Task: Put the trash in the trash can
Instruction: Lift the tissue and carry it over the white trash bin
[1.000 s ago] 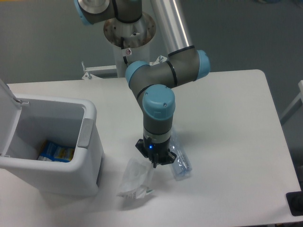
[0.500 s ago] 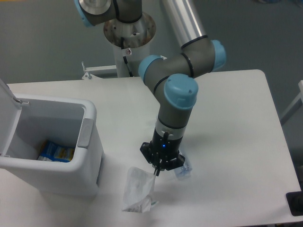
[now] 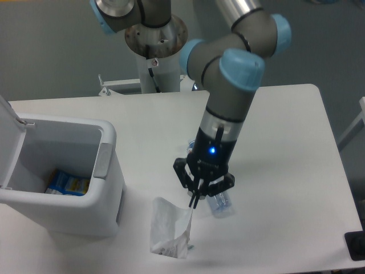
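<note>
My gripper (image 3: 195, 200) is shut on the upper corner of the crumpled white paper wrapper (image 3: 168, 228) and holds it hanging over the table's front, right of the trash can (image 3: 108, 171). The white can stands open at the left, its lid (image 3: 7, 123) tipped up, a grey tab on its right wall. The clear plastic bottle (image 3: 219, 204) lies on the table just right of the gripper, mostly hidden behind the wrist.
A blue-and-yellow packet (image 3: 67, 184) lies inside the can. The arm's base column (image 3: 155, 43) stands at the back of the white table (image 3: 285, 148). A dark object (image 3: 356, 245) sits at the lower right edge.
The gripper has risen with the wrapper pinched in it, and the wrapper now hangs off the table. The arm's elbow has swung up and to the right. The bottle has stayed put.
</note>
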Robot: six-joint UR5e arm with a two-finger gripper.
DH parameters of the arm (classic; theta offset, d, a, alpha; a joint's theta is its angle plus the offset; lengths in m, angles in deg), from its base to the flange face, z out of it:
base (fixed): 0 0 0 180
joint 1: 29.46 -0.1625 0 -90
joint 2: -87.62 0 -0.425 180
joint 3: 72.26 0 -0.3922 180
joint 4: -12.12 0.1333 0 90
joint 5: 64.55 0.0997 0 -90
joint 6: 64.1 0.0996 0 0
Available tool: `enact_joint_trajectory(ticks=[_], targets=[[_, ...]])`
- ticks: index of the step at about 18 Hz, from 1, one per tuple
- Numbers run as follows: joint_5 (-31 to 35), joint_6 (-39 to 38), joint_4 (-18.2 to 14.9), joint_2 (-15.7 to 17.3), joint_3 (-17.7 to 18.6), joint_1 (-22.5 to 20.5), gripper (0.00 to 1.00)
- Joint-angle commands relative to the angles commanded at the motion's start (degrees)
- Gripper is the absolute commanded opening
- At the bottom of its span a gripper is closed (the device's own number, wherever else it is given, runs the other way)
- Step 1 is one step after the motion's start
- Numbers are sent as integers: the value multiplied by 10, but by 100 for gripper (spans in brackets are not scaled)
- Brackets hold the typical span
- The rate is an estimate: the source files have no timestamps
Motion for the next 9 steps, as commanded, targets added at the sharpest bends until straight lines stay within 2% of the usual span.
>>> enact_joint_trajectory(ticks=[2, 5, 9], targets=[[-6, -18, -1, 29, 7, 9, 0], [-17, -40, -1, 54, 14, 36, 0], [-17, -43, 1, 106, 50, 69, 0]])
